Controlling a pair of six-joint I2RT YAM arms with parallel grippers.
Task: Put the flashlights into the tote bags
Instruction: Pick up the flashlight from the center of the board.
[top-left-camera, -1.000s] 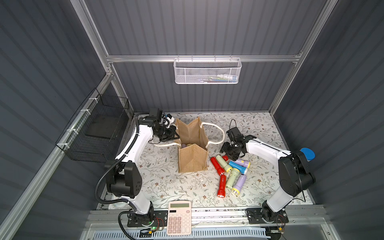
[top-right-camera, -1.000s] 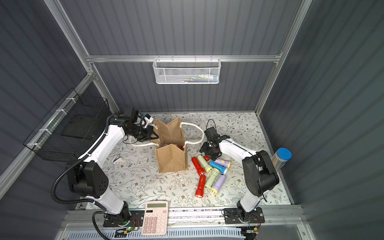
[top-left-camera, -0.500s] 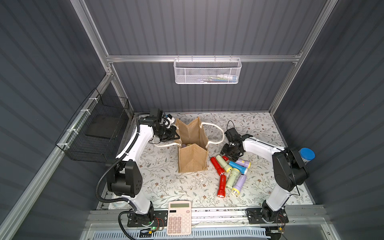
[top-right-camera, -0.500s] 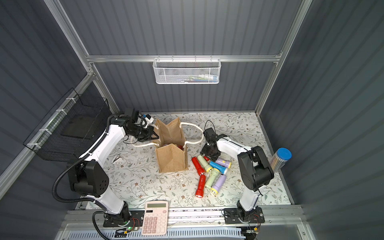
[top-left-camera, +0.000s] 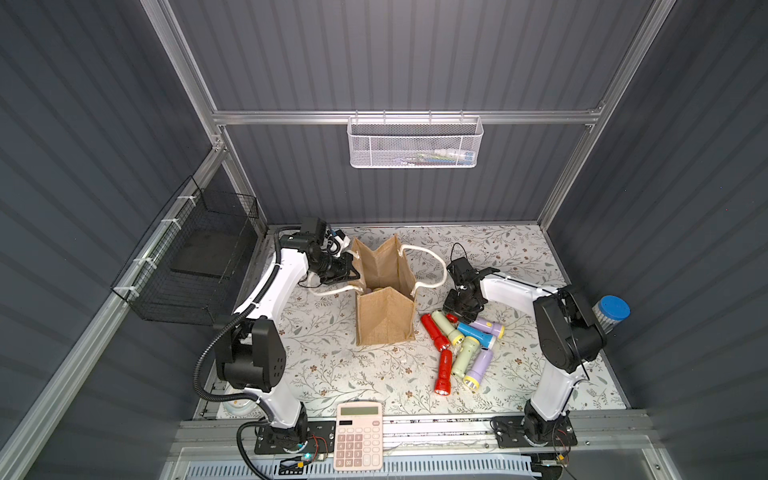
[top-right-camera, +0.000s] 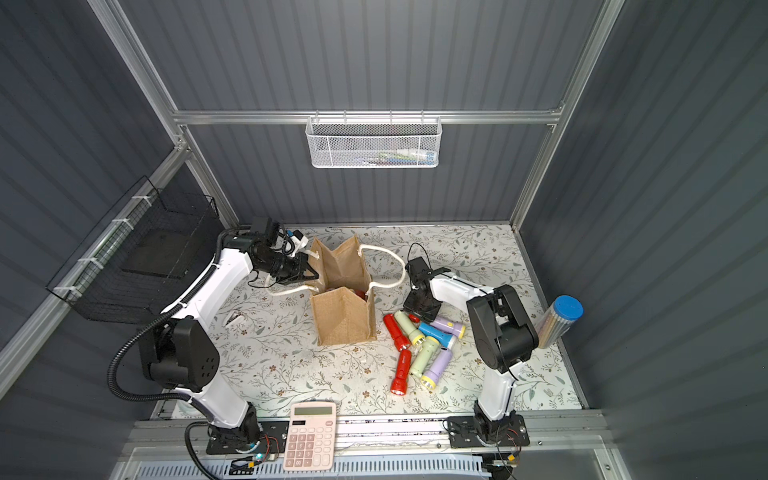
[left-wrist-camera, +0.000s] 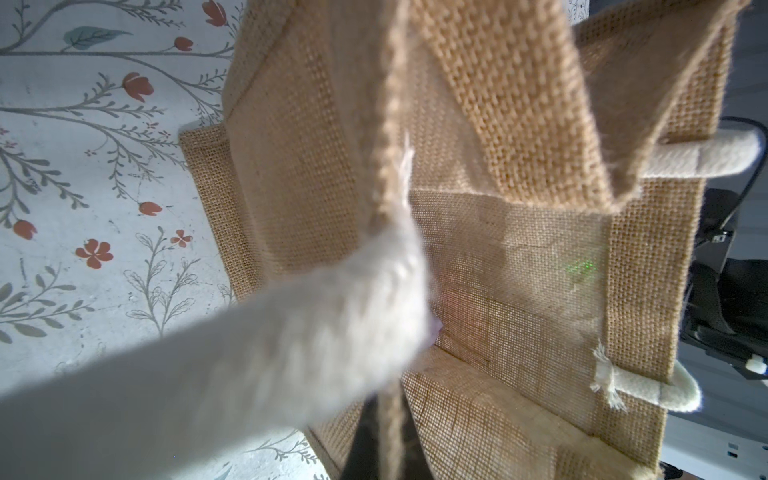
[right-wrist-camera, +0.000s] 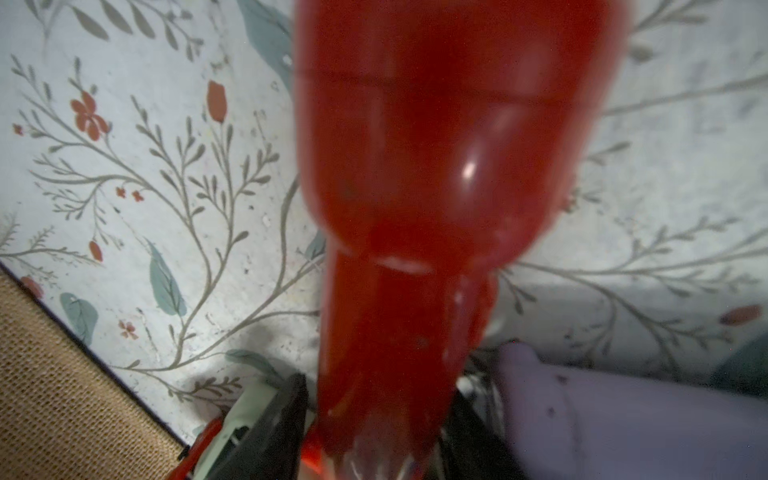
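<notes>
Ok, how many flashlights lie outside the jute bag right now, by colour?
red flashlights: 3 (one between the fingers of the right tool)
pale green flashlights: 2
lilac flashlights: 2
blue flashlight: 1
Total: 8 outside the tote bag; those inside it cannot be counted.

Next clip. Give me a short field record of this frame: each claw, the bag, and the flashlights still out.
left claw: shut on the rim of the tote bag
right claw: low over the pile, jaws either side of a red flashlight; firm grip unclear
bag state: upright, mouth open
loose flashlights: seven more on the mat beside the bag
task status: unfinished
</notes>
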